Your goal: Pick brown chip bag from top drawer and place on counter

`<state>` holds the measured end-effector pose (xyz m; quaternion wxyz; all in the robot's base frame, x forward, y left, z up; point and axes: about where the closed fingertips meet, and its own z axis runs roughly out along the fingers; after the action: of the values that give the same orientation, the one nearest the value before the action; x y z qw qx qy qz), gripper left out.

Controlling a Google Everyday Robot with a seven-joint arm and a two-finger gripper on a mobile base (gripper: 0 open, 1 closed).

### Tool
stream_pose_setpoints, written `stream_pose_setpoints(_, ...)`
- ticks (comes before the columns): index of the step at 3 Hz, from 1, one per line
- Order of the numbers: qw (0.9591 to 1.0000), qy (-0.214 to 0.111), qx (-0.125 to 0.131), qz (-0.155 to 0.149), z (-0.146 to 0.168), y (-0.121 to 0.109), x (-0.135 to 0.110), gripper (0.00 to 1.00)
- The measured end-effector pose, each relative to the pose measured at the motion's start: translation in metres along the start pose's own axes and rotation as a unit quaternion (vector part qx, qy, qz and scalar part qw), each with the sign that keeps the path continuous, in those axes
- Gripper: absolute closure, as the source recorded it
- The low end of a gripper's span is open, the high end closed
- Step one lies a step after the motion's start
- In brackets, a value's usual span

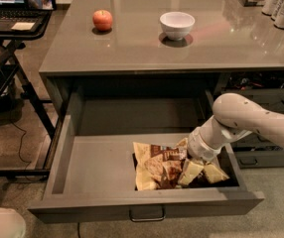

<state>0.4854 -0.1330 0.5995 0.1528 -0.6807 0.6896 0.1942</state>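
Apple (102, 20) sits at the far left of the counter (132, 48), with a white bowl (177, 24) to its right. Below them the top drawer (97, 162) stands open, and the brown chip bag (157, 167) lies in its near right part. The gripper (202, 173) rests on the bag's right end, its fingers spread apart.

Past the left edge of the counter (181, 48), a black-framed desk (14, 31) carries a laptop (3, 15) above a mottled brown floor (8, 182), where a dark cable (20, 145) trails. Narrower stacked grey drawers (273, 97) sit under the counter's right edge. The gripper (201, 174) is down in the front right corner of the top drawer (97, 162).
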Motion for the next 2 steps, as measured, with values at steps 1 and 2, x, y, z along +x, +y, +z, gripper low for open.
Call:
stream_pose_setpoints(1, 1.0, 0.0, 0.0, 0.004, -0.002, 0.0, -0.001, 0.65)
stream_pose_setpoints(2, 0.9989, -0.014, 0.035, 0.028, -0.018, -0.008, -0.004, 0.89)
